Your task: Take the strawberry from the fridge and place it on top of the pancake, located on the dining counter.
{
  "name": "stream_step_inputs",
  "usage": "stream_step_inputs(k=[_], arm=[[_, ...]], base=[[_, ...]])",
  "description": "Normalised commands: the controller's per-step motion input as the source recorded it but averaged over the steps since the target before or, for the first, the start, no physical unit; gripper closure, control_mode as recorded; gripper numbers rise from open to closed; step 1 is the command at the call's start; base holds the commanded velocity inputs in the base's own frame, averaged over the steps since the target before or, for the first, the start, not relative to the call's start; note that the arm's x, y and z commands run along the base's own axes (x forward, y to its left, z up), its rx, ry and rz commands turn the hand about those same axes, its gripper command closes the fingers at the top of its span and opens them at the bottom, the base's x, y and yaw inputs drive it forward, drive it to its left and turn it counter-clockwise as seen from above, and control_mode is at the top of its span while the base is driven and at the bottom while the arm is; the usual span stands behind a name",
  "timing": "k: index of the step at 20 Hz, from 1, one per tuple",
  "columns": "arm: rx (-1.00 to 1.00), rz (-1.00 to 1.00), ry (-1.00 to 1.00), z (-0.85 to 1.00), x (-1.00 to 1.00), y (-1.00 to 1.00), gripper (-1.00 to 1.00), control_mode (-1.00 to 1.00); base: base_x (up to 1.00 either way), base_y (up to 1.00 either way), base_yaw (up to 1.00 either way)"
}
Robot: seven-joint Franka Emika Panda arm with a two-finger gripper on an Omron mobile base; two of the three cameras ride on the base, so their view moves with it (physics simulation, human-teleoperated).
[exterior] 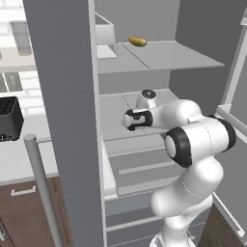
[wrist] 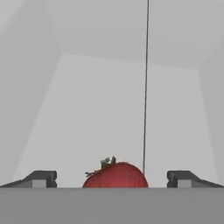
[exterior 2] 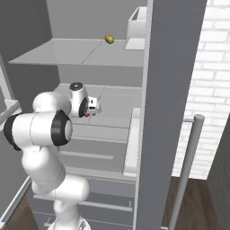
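Closest to the camera on the wrist, the strawberry (wrist: 115,175) sits between the two dark fingertips (wrist: 40,179) of the hand (wrist: 113,180), with clear space on either side of it. The fingers stand wide apart and grip nothing; neither touches the fruit. The strawberry is rounded with no obvious long axis from here, and its little green leaves sit at the top as the hand view shows it. Whether it rests on the shelf or hangs just above it I cannot tell.

From the right side, the hand (exterior 2: 93,108) reaches into the open fridge (exterior 2: 168,90) over the middle shelf (exterior 2: 114,105), and a speck of red (exterior 2: 87,115) shows just below it. From the left, the arm's wrist hides the hand itself above that same middle shelf (exterior: 113,103).

Below it lie the pale lower drawers (exterior: 140,169), shut, their contents hidden.

Farther up and back, the upper shelf (exterior: 169,55) carries an oblong yellow-green item (exterior: 137,42), lying on its side, well apart from the hand. Beside it at the shelf's edge stands a white open-topped bin (exterior 2: 136,23); what is inside cannot be seen.
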Motion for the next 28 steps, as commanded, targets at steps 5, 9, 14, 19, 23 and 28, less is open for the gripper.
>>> stream_step_inputs(k=[5, 9, 14, 19, 23, 28], arm=[[0.0, 0.0, 0.01, -0.08, 0.23, 0.0, -1.0, -1.0], [0.0, 0.0, 0.07, -0.11, 0.02, 0.0, 1.0, -1.0], [0.0, -0.03, 0.07, -0.1, -0.02, -0.03, 1.0, -1.0], [0.0, -0.11, 0.01, -0.03, -0.29, -0.1, 1.0, -1.0], [0.04, -0.15, -0.15, 0.0, -0.69, -0.18, 1.0, -1.0], [0.11, -0.15, -0.11, 0.1, -0.74, -0.42, 1.0, -1.0]], base=[[0.0, 0.0, 0.0], [0.0, 0.0, 0.0], [0.0, 0.0, 0.0], [0.0, 0.0, 0.0], [0.0, 0.0, 0.0], [0.0, 0.0, 0.0]])
